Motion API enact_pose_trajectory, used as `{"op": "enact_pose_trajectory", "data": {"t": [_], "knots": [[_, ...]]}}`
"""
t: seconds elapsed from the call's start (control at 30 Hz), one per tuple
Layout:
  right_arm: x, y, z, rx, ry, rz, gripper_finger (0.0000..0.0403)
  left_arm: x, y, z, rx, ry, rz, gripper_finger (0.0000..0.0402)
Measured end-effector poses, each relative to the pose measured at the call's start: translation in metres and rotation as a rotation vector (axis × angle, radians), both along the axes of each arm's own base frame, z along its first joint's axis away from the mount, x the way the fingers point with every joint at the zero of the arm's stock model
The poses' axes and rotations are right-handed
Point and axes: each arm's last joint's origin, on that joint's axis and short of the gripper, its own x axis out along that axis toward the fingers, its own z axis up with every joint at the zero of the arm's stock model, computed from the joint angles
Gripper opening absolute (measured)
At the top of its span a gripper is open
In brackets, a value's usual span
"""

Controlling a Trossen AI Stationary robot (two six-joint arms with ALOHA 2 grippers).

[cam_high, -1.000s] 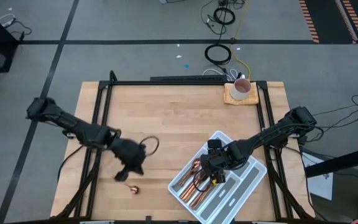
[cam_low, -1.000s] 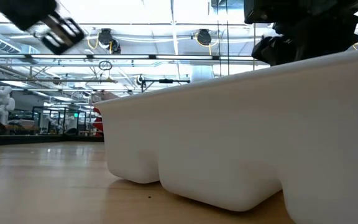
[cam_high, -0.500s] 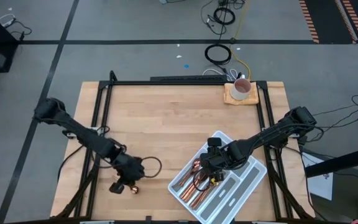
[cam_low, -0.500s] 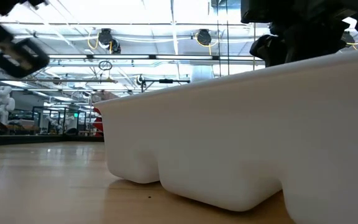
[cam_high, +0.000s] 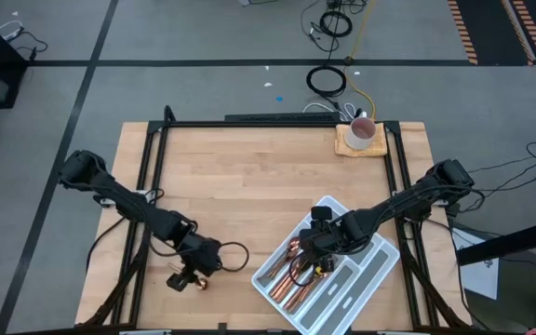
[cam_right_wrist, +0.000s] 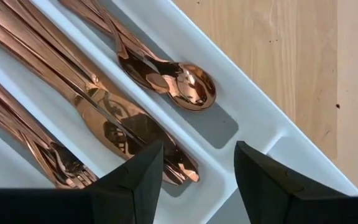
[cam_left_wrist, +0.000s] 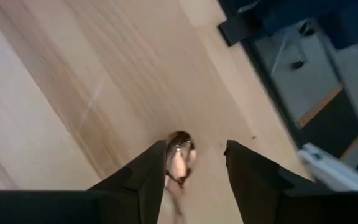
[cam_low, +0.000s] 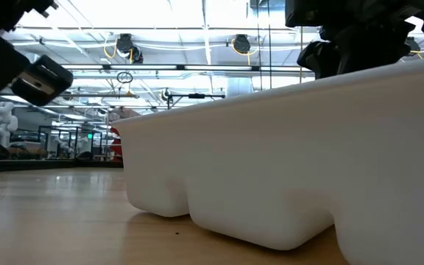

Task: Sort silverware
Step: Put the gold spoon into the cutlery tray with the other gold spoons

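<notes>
Last loose spoon (cam_left_wrist: pixel 180 163) on the bench (cam_high: pixel 249 177) at 7 o'clock, well apart from the tray (cam_high: pixel 366 270). Left end effector (cam_left_wrist: pixel 194 171) over it, fingers apart, empty. Thin, stiff, slick metal lying flat: pinch mid-handle. Right end effector (cam_right_wrist: pixel 197 171) parted, empty, above sorted silverware (cam_right_wrist: pixel 104 106).

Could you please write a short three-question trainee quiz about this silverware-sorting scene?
1. True or false: the left gripper hangs over a lone copper spoon on the bare table.
2. Which does the right gripper hover above? A) the mug B) the divided cutlery tray C) the floor
3. Fill in: the tray's outermost occupied slot, in the right wrist view, holds stacked ____.

Key: 1 true; 2 B; 3 spoons. Both grippers' jaws stand open.
</notes>
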Motion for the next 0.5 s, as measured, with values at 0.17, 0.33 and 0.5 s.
{"op": "enact_pose_trajectory", "data": {"t": [0.17,0.33,0.5], "knots": [[0.001,0.0,0.0,0.004,-0.007,-0.004,0.0183,0.005,-0.001,-0.012,0.053,-0.045,-0.097,0.0176],[0.001,0.0,0.0,0.003,-0.007,0.0,0.0183,0.008,-0.003,-0.027,0.092,-0.037,-0.169,0.0176],[0.001,0.0,0.0,0.004,-0.01,0.001,0.0183,0.01,-0.005,-0.041,0.104,-0.015,-0.222,0.0176]]}}
